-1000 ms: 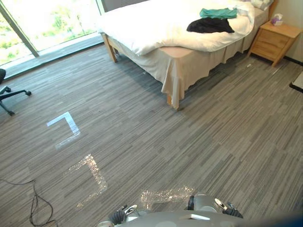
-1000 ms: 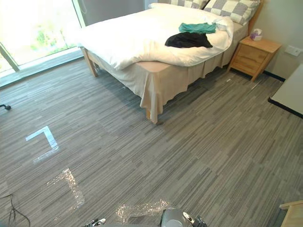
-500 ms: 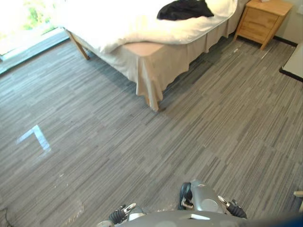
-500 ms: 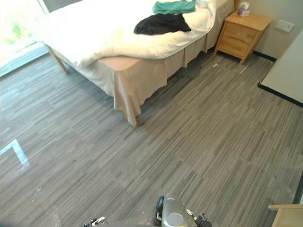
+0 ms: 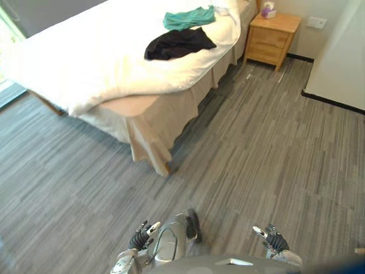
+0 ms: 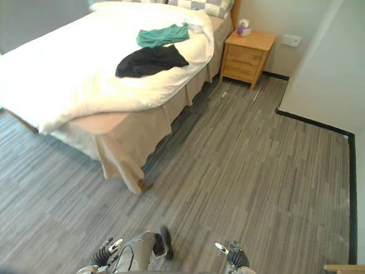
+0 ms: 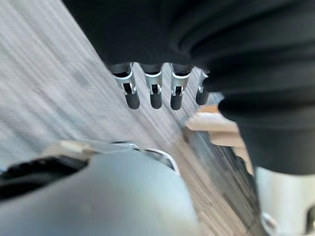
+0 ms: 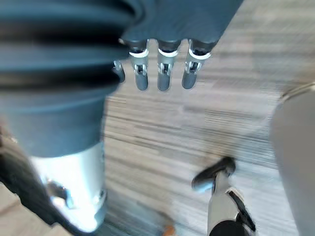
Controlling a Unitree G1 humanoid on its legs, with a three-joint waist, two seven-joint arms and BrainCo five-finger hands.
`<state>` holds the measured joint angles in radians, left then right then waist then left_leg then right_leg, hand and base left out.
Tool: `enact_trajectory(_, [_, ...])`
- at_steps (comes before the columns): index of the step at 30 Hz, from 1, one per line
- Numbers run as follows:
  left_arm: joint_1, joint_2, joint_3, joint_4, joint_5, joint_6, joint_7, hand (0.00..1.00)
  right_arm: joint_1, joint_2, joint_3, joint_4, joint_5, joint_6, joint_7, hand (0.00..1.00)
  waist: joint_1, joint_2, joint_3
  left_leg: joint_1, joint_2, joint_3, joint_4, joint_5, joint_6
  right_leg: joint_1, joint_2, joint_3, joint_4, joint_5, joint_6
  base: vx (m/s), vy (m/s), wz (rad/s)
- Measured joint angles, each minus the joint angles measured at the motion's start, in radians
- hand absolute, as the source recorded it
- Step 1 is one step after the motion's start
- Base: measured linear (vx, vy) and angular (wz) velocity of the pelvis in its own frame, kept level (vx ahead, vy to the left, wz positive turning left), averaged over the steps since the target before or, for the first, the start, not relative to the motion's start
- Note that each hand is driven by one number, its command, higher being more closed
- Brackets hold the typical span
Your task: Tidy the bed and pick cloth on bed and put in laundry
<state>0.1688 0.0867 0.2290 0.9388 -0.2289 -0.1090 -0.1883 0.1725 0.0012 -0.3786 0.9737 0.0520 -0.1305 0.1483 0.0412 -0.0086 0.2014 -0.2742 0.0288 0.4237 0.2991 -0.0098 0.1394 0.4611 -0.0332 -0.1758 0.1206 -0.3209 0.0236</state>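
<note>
Bedroom, both cloths yet to be collected: my left hand (image 5: 140, 238) and right hand (image 5: 272, 240) hang low at my sides over the grey floor (image 5: 268, 142). The left hand's fingers (image 7: 154, 94) are straight and slack, the right hand's fingers (image 8: 164, 78) are the same, and nothing is in either.

The work lies ahead and to my left, up on the bed (image 5: 80, 68). A black cloth (image 5: 179, 44) sits crumpled on the white cover, close to the side edge of the bed that faces me. Its longer spread runs roughly across my line of sight. A green cloth (image 5: 188, 17) lies just beyond it, towards the head of the bed and the wooden nightstand (image 5: 272, 39).

Both cloths are well apart from both hands, with the bed's draped corner and a strip of floor between. As I stand, the left hand is the nearer of the two, though neither could reach. I judge the next move is a walk up the floor alongside the bed. That would put the black cloth on my left, first in line for the left hand.
</note>
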Motion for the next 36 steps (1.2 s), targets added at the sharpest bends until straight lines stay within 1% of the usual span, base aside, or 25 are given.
enact_trajectory(2, [-0.03, 0.011, -0.029, 0.028, 0.0, -0.013, 0.021, 0.0, 0.007, 0.0, -0.001, 0.038, -0.009, -0.013, -0.014, 0.0, 0.009, -0.014, -0.023, 0.018, -0.036, -0.005, 0.003, -0.045, 0.038, -0.003, -0.025, -0.004, 0.014, 0.113, 0.012, 0.7, 0.294, 0.39])
enact_trajectory(3, [-0.031, 0.011, -0.03, 0.029, -0.001, -0.012, 0.036, 0.0, 0.0, 0.0, -0.002, 0.046, -0.013, -0.01, -0.026, 0.0, 0.009, -0.016, -0.025, 0.03, -0.051, -0.015, 0.005, -0.057, 0.05, -0.002, -0.034, -0.005, 0.034, 0.143, 0.016, 0.63, 0.308, 0.29])
enact_trajectory(4, [-0.031, 0.01, -0.029, 0.031, -0.002, -0.011, 0.053, 0.0, -0.003, -0.002, -0.008, 0.053, -0.02, -0.001, -0.043, 0.0, 0.006, -0.021, -0.027, 0.059, -0.076, -0.027, 0.001, -0.082, 0.055, -0.008, -0.05, -0.01, 0.09, 0.182, 0.052, 0.61, 0.283, 0.55])
enact_trajectory(5, [-0.029, 0.012, -0.031, 0.043, -0.001, -0.005, 0.084, 0.0, -0.012, -0.004, -0.024, 0.075, -0.036, 0.02, -0.063, 0.0, 0.007, -0.028, -0.044, 0.11, -0.116, -0.06, -0.008, -0.131, 0.053, -0.072, -0.093, -0.018, 0.308, 0.241, 0.13, 0.59, 0.259, 0.58])
enact_trajectory(6, [-0.03, 0.014, -0.032, 0.05, 0.0, -0.005, 0.091, 0.0, -0.018, -0.003, -0.027, 0.083, -0.037, 0.025, -0.072, 0.0, 0.007, -0.034, -0.05, 0.133, -0.134, -0.076, -0.011, -0.148, 0.05, -0.121, -0.116, -0.018, 0.435, 0.262, 0.145, 0.62, 0.234, 0.66])
enact_trajectory(7, [-0.031, 0.015, -0.032, 0.064, 0.0, -0.006, 0.11, 0.0, -0.024, -0.006, -0.033, 0.093, -0.037, 0.025, -0.076, 0.0, 0.006, -0.038, -0.057, 0.184, -0.165, -0.105, -0.028, -0.171, 0.049, -0.222, -0.154, -0.022, 0.697, 0.266, 0.156, 0.56, 0.178, 0.73])
enact_trajectory(8, [-0.027, 0.011, -0.035, 0.077, -0.003, -0.004, 0.118, 0.0, -0.021, -0.016, -0.036, 0.091, -0.045, 0.023, -0.076, 0.0, -0.003, -0.027, -0.059, 0.256, -0.188, -0.147, -0.077, -0.174, 0.05, -0.305, -0.183, -0.046, 0.875, 0.242, 0.145, 0.53, 0.163, 0.84])
enact_trajectory(9, [-0.022, 0.006, -0.042, 0.079, -0.014, -0.002, 0.123, 0.0, -0.019, -0.026, -0.035, 0.089, -0.056, 0.022, -0.076, 0.0, -0.008, -0.012, -0.068, 0.295, -0.194, -0.171, -0.11, -0.172, 0.052, -0.35, -0.192, -0.065, 0.935, 0.223, 0.13, 0.42, 0.11, 0.97])
enact_trajectory(11, [-0.02, -0.016, -0.063, 0.074, -0.048, -0.002, 0.125, 0.0, -0.008, -0.05, -0.029, 0.086, -0.089, 0.021, -0.076, 0.0, -0.023, 0.03, -0.088, 0.395, -0.194, -0.251, -0.197, -0.156, 0.022, -0.473, -0.179, -0.108, 0.994, 0.166, 0.076, 0.36, 0.074, 1.0])
enact_trajectory(12, [-0.021, -0.027, -0.074, 0.075, -0.082, -0.001, 0.126, 0.0, -0.009, -0.049, -0.025, 0.08, -0.097, 0.013, -0.076, 0.0, -0.032, 0.031, -0.086, 0.437, -0.192, -0.321, -0.21, -0.157, -0.142, -0.534, -0.16, -0.103, 0.93, 0.128, 0.046, 0.37, -0.033, 1.59])
enact_trajectory(13, [-0.041, 0.004, -0.089, 0.053, -0.1, -0.002, 0.124, 0.0, -0.013, -0.015, -0.005, 0.082, -0.097, 0.009, -0.073, 0.0, -0.033, -0.065, -0.068, 0.377, -0.192, -0.314, -0.055, -0.221, -0.063, -0.589, -0.268, -0.095, 0.808, 0.082, 0.052, 0.34, -0.142, 1.78])
enact_trajectory(14, [-0.063, 0.014, -0.101, 0.044, -0.107, -0.009, 0.124, 0.0, -0.012, -0.014, -0.007, 0.08, -0.094, 0.004, -0.074, 0.0, -0.037, -0.058, -0.069, 0.371, -0.135, -0.316, -0.075, -0.226, -0.02, -0.608, -0.294, -0.109, 0.74, 0.07, 0.084, 0.26, -0.23, 1.58])
enact_trajectory(15, [-0.082, 0.023, -0.085, 0.065, -0.117, 0.0, 0.144, 0.0, -0.023, -0.019, -0.009, 0.1, -0.096, 0.004, -0.073, 0.0, -0.019, -0.059, -0.061, 0.402, -0.119, -0.343, -0.091, -0.222, -0.058, -0.615, -0.312, -0.054, 0.548, 0.076, 0.109, 0.24, -0.302, 1.45])
enact_trajectory(16, [-0.075, 0.008, -0.086, 0.063, -0.128, 0.011, 0.155, 0.0, -0.025, -0.04, 0.012, 0.079, -0.098, -0.001, -0.071, 0.0, -0.03, -0.026, -0.076, 0.407, -0.095, -0.407, -0.093, -0.24, -0.056, -0.621, -0.271, -0.025, 0.395, 0.099, 0.084, 0.27, -0.259, 1.37])
enact_trajectory(17, [-0.076, -0.001, -0.086, 0.06, -0.136, 0.012, 0.159, 0.0, -0.023, -0.042, 0.019, 0.074, -0.098, -0.004, -0.071, 0.0, -0.035, -0.016, -0.076, 0.41, -0.085, -0.442, -0.098, -0.241, -0.058, -0.627, -0.25, -0.005, 0.339, 0.114, 0.08, 0.37, -0.3, 1.77])
enact_trajectory(18, [-0.076, -0.028, -0.084, 0.059, -0.135, 0.013, 0.172, 0.0, -0.025, -0.044, 0.039, 0.07, -0.097, -0.009, -0.071, 0.0, -0.039, -0.002, -0.071, 0.419, -0.066, -0.52, -0.103, -0.249, -0.073, -0.636, -0.212, 0.046, 0.238, 0.165, 0.079, 0.41, -0.304, 1.44])
enact_trajectory(20, [-0.07, -0.046, -0.047, 0.057, -0.132, 0.014, 0.178, 0.0, -0.024, -0.048, 0.061, 0.07, -0.096, -0.007, -0.071, 0.0, -0.037, -0.013, -0.068, 0.434, -0.052, -0.555, -0.09, -0.271, -0.11, -0.638, -0.169, 0.096, 0.181, 0.232, 0.084, 0.39, -0.363, 1.06])
enact_trajectory(21, [-0.065, -0.043, -0.026, 0.056, -0.132, 0.015, 0.187, 0.0, -0.02, -0.044, 0.087, 0.069, -0.096, -0.006, -0.07, 0.0, -0.027, -0.03, -0.069, 0.438, -0.053, -0.56, -0.074, -0.289, -0.139, -0.627, -0.156, 0.103, 0.156, 0.297, 0.059, 0.34, -0.412, 0.82])
enact_trajectory(22, [-0.06, -0.073, 0.003, 0.062, -0.13, 0.016, 0.196, 0.0, -0.032, -0.07, 0.095, 0.064, -0.095, -0.002, -0.055, 0.0, -0.026, 0.0, -0.053, 0.467, -0.006, -0.558, -0.049, -0.305, -0.174, -0.592, -0.136, 0.052, 0.205, 0.259, 0.058, 0.32, -0.39, 0.7])
enact_trajectory(24, [-0.054, -0.097, 0.02, 0.061, -0.119, 0.009, 0.196, 0.0, -0.047, -0.095, 0.112, 0.065, -0.094, 0.005, -0.047, 0.0, -0.023, 0.018, -0.06, 0.464, 0.026, -0.539, -0.047, -0.29, -0.201, -0.575, -0.118, 0.016, 0.203, 0.229, 0.037, 0.31, -0.336, 0.53])
enact_trajectory(25, [-0.054, -0.105, 0.015, 0.065, -0.105, 0.01, 0.196, 0.0, -0.063, -0.108, 0.117, 0.067, -0.093, 0.006, -0.04, 0.0, -0.026, 0.044, -0.063, 0.464, 0.053, -0.534, -0.055, -0.268, -0.224, -0.547, -0.102, -0.02, 0.176, 0.221, 0.03, 0.3, -0.322, 0.53])
enact_trajectory(26, [-0.054, -0.106, 0.008, 0.066, -0.103, 0.01, 0.195, 0.0, -0.065, -0.109, 0.117, 0.068, -0.09, 0.007, -0.037, 0.0, -0.026, 0.047, -0.064, 0.465, 0.059, -0.527, -0.056, -0.254, -0.234, -0.534, -0.101, -0.034, 0.162, 0.221, 0.03, 0.23, -0.238, 0.58])
enact_trajectory(29, [-0.051, -0.094, -0.033, 0.067, -0.096, 0.01, 0.195, 0.0, -0.071, -0.113, 0.117, 0.099, -0.033, 0.044, -0.034, 0.0, -0.028, 0.046, -0.064, 0.475, 0.081, -0.438, -0.09, -0.185, -0.246, -0.444, -0.102, -0.107, 0.077, 0.226, 0.022, 0.11, -0.176, 0.65])
enact_trajectory(33, [-0.05, -0.077, -0.068, 0.08, -0.099, 0.019, 0.194, 0.0, -0.09, -0.121, 0.115, 0.136, -0.023, 0.092, -0.033, 0.0, -0.029, 0.044, -0.065, 0.482, 0.094, -0.376, -0.154, -0.158, -0.239, -0.398, -0.091, -0.162, -0.006, 0.263, 0.023, -0.01, -0.072, 0.49])
enact_trajectory(36, [-0.047, -0.065, -0.069, 0.096, -0.193, 0.003, 0.208, 0.0, -0.096, -0.126, 0.111, 0.144, 0.011, 0.141, -0.032, 0.0, -0.025, 0.039, -0.067, 0.476, 0.089, -0.376, -0.179, -0.153, -0.235, -0.372, -0.081, -0.17, -0.096, 0.319, 0.028, -0.08, 0.019, 0.1])
